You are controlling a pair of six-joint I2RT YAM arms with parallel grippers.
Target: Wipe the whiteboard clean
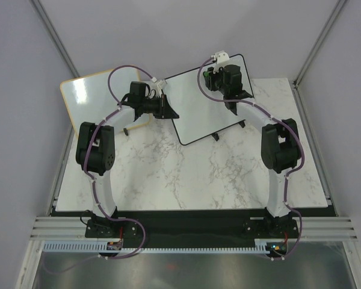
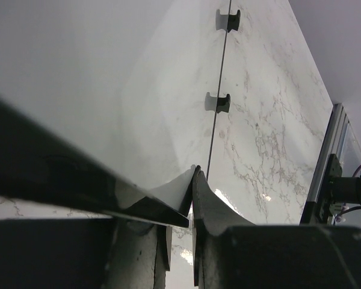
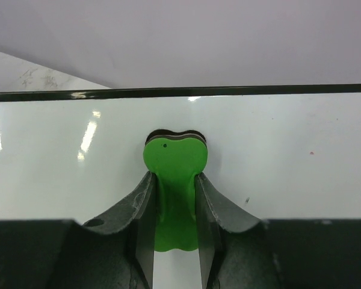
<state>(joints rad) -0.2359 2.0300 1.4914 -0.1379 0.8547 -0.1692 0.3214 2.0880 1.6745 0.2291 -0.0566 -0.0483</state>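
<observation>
The whiteboard (image 1: 198, 114), white with a thin black frame and two black feet, stands tilted at the back middle of the table. My left gripper (image 1: 168, 111) is shut on its left edge; in the left wrist view the fingertips (image 2: 194, 171) pinch the frame, with the board face (image 2: 108, 72) and its feet (image 2: 218, 103) beyond. My right gripper (image 1: 216, 77) is shut on a green eraser (image 3: 174, 159), pressed against the board face (image 3: 289, 156) just below the top frame (image 3: 259, 90). I see only tiny specks on the board here, no scribbles.
A second white board with a light wooden frame (image 1: 96, 96) leans at the back left, behind my left arm. The marble table top (image 1: 186, 174) spreads in front of the boards. Grey walls close in the back and sides.
</observation>
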